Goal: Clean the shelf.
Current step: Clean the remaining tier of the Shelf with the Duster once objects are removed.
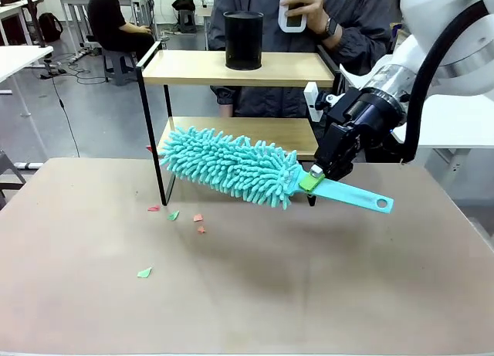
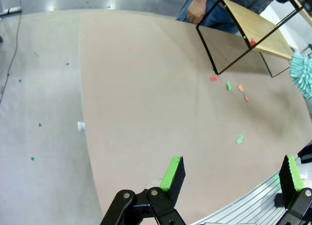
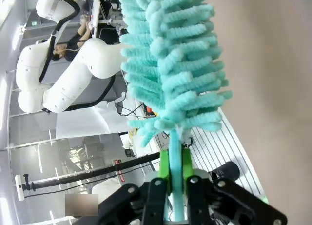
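Right jaws are clamped on the handle of the duster point(image 1: 231, 169). Its fluffy head runs up-left from them toward the lower board of the shelf point(image 1: 189, 67), at the tabletop's far side. Left jaws gape wide, well apart, so the right arm is nearer.

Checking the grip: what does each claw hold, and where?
Right claw grips the teal duster by its handle, just behind the fluffy head. Left claw is open, holding nothing.
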Tool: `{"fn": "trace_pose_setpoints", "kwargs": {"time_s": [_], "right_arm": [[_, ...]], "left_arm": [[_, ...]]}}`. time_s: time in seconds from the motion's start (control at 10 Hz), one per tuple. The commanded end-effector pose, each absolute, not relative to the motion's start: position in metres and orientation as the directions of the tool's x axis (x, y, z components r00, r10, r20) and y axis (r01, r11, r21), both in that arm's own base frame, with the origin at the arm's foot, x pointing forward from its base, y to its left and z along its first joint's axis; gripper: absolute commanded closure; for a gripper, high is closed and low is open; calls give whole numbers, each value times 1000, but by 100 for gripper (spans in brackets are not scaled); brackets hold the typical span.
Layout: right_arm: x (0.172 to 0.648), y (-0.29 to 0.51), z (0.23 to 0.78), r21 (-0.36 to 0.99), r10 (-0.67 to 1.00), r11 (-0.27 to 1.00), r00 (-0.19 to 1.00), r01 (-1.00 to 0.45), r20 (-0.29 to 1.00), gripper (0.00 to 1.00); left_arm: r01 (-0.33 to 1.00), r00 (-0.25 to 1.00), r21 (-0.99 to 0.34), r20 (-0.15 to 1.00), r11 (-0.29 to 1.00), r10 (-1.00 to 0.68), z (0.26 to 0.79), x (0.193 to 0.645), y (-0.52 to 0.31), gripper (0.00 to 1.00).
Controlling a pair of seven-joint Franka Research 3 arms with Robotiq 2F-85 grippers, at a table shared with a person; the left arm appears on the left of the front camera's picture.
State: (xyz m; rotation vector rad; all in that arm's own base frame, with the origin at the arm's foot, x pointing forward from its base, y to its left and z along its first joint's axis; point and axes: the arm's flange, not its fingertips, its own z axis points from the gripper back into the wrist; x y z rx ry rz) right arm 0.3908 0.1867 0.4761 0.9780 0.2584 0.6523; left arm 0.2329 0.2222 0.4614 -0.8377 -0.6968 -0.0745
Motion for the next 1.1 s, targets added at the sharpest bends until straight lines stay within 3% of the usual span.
{"fn": "trace_pose_setpoints", "kwargs": {"time_s": [0.0, 0.4, 0.6, 0.9, 1.0], "right_arm": [[381, 159, 479, 849, 548, 373, 828, -373, 123, 88], [343, 44, 488, 925, 379, 294, 918, -239, 117, 88], [312, -6, 467, 967, 353, 221, 935, -126, 41, 88], [261, -39, 436, 962, 354, 272, 931, -16, -85, 88], [250, -50, 430, 967, 247, 255, 965, 20, -85, 88]], "left_arm": [[351, 760, -653, 618, 671, 203, 462, 234, 222, 0], [351, 760, -653, 618, 671, 203, 462, 234, 222, 0], [351, 760, -653, 618, 671, 203, 462, 234, 222, 0], [351, 760, -653, 618, 671, 203, 462, 234, 222, 0], [351, 760, -653, 618, 671, 203, 462, 234, 222, 0]]}}
